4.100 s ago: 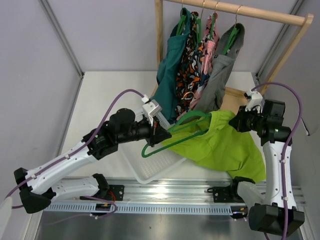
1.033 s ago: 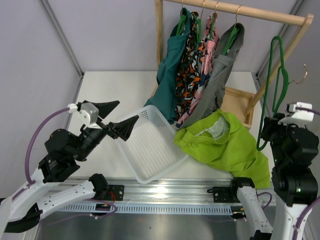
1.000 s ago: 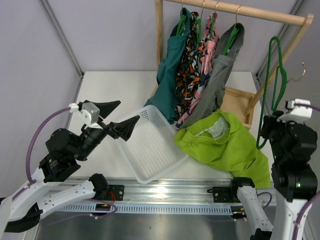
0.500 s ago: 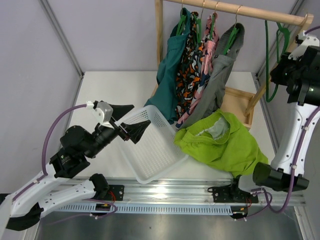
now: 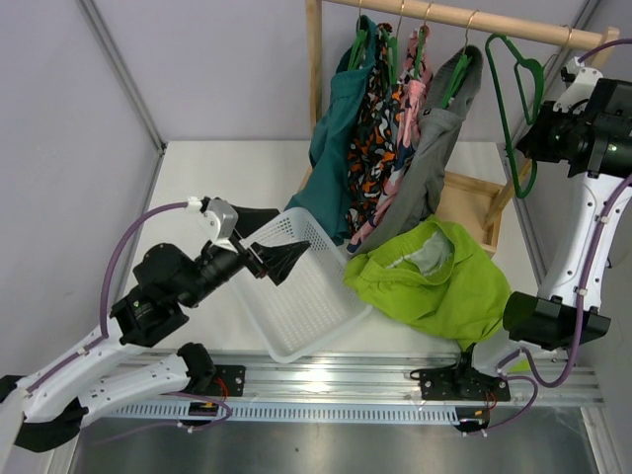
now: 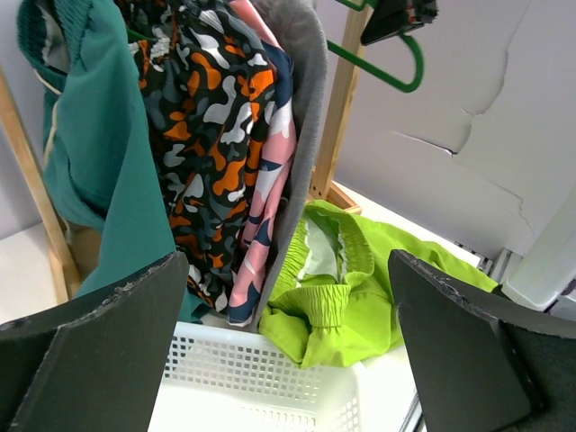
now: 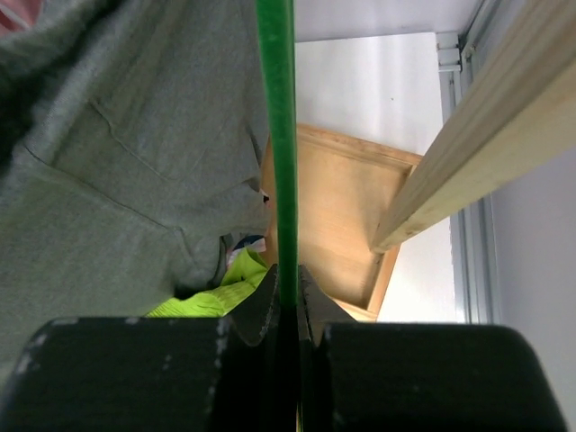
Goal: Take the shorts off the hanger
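Top external: removal apparently done, lime shorts [image 5: 434,286] heaped toward counter's [image 5: 217,168] near right corner; bare hanger [image 7: 277,135] clamped in right jaws beside rail [image 5: 444,18]; left jaws wide, empty.

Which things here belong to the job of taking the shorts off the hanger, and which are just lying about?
Job:
- shorts, on the table, off the hanger
- hanger, bare
- right pincer, shut on the hanger
- left pincer, open, holding nothing

Lying about:
- basket
- rack
- hung clothes
- tray
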Action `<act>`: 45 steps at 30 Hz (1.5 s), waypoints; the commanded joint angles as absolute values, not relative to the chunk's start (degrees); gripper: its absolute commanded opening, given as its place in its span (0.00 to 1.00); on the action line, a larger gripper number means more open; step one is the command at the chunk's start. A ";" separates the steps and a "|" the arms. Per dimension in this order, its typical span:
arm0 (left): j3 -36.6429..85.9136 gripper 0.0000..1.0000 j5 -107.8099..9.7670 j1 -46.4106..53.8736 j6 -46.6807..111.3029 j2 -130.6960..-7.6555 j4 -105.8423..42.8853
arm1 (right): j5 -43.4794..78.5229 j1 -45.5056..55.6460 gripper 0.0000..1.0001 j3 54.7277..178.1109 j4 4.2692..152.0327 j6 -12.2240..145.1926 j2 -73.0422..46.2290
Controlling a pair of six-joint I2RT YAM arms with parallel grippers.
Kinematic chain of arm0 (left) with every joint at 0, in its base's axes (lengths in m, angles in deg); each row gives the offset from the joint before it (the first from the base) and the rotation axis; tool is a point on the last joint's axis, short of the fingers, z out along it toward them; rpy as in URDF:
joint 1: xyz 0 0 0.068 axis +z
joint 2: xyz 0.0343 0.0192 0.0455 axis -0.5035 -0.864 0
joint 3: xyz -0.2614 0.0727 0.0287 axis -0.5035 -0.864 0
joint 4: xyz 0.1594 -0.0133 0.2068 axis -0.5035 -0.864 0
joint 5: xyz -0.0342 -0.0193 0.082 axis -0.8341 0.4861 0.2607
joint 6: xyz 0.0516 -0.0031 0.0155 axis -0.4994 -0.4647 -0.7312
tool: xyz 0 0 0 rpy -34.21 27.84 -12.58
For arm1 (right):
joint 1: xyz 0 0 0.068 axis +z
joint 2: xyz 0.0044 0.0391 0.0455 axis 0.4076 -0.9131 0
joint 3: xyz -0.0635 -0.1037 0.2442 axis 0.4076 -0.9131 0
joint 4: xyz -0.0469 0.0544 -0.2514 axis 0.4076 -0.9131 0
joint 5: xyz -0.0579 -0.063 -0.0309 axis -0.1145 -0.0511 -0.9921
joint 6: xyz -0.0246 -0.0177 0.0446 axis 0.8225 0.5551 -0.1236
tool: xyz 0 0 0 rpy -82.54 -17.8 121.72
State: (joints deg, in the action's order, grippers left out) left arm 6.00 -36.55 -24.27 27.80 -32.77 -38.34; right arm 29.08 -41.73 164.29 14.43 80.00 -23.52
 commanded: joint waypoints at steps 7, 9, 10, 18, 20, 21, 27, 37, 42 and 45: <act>4.32 0.99 -39.70 -24.17 29.87 -32.62 -35.17 | 33.07 -42.34 0.55 160.05 12.14 86.99 -19.26; 4.32 0.99 -40.32 -24.26 29.52 -33.23 -35.60 | 34.14 -42.51 0.93 160.14 11.51 90.60 -17.50; 4.50 0.99 -41.89 -24.26 29.52 -33.58 -35.95 | 34.14 -42.60 0.99 159.97 11.07 91.92 -15.40; 2.92 0.99 -43.84 -24.17 29.26 -34.46 -36.92 | 31.07 -44.45 1.00 146.28 9.66 105.46 -1.60; 2.74 0.99 -43.92 -24.17 28.91 -34.72 -37.18 | 29.75 -44.88 0.99 141.53 8.88 109.06 3.13; 3.00 0.99 -44.01 -24.26 28.64 -34.81 -37.62 | 29.48 -45.06 0.99 137.24 8.35 110.20 4.55; 2.65 0.99 -44.45 -24.17 27.68 -34.90 -39.64 | 29.92 -45.15 0.98 126.49 3.08 118.12 13.43; 1.07 0.99 -45.33 -24.17 27.24 -35.17 -39.03 | 53.10 -36.32 0.98 105.61 -8.00 142.44 18.71; 0.10 0.99 -45.24 -24.17 28.37 -34.82 -39.82 | 51.48 -20.21 0.97 96.34 7.30 135.94 18.72; -0.60 0.99 -44.98 -24.26 29.43 -34.20 -40.44 | 46.46 -15.28 0.96 93.01 22.51 129.05 17.05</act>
